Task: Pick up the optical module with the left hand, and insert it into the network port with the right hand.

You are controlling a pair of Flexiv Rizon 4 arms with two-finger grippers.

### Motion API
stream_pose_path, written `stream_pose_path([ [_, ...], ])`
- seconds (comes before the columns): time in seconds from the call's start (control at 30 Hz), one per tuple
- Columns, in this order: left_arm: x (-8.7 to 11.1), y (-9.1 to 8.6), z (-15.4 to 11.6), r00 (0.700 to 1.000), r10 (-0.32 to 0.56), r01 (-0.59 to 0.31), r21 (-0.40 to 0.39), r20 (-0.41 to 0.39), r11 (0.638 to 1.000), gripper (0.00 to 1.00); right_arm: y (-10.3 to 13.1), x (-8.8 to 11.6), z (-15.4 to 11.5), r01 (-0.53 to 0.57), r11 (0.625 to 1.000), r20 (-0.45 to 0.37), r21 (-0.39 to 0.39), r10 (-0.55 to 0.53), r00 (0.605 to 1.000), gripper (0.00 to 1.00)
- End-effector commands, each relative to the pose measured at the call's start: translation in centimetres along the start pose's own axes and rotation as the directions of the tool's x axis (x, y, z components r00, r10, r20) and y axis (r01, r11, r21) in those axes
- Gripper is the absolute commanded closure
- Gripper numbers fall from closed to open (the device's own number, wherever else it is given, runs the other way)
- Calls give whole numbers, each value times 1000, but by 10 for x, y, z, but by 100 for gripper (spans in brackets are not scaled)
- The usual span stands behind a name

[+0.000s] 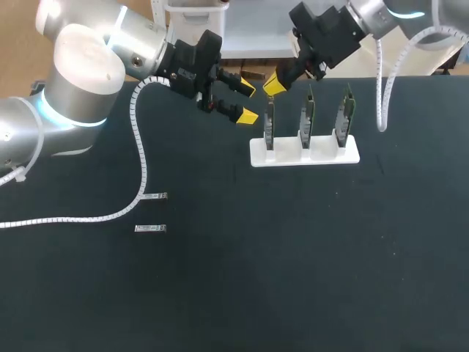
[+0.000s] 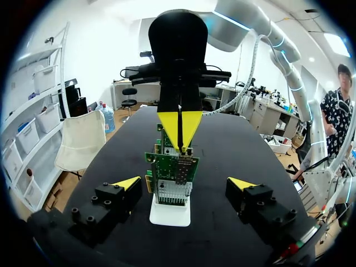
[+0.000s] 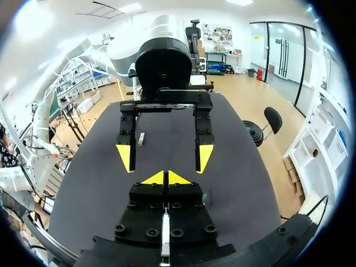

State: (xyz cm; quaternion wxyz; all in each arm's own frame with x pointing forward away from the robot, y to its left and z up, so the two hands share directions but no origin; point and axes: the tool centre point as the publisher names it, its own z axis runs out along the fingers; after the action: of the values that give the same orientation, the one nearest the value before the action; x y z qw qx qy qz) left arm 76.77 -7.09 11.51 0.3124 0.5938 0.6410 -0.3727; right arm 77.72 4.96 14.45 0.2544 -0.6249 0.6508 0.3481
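Our left gripper (image 1: pixel 248 103) hangs released beside the white stand (image 1: pixel 304 152). Our right gripper (image 1: pixel 275 84) is clenched, tips together, over the nearest card (image 1: pixel 270 126). Two modules (image 1: pixel 154 196) lie on the table (image 1: pixel 293 257), well apart from both

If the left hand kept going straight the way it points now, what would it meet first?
Probably the nearest green card on the white stand, which stands straight ahead of the open left hand, centred between its fingers. Depth is unclear.
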Motion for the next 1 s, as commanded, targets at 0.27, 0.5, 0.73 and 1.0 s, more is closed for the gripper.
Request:
stream_pose_path([
  [0.27,-1,0,0,1000,-3,3,0,-5,1000,0,4,-6,-40,4,1000,70,19,-5,998,100],
  [0.5,-1,0,0,1000,-3,3,0,-5,1000,0,6,15,-72,18,999,31,35,-19,999,100],
  [0.73,-1,0,0,1000,-3,3,0,-5,1000,0,5,35,-95,-4,1000,30,23,3,1000,100],
  [1.0,-1,0,0,1000,-3,3,0,-5,1000,0,7,52,-105,-5,1000,7,-3,5,1000,100],
])
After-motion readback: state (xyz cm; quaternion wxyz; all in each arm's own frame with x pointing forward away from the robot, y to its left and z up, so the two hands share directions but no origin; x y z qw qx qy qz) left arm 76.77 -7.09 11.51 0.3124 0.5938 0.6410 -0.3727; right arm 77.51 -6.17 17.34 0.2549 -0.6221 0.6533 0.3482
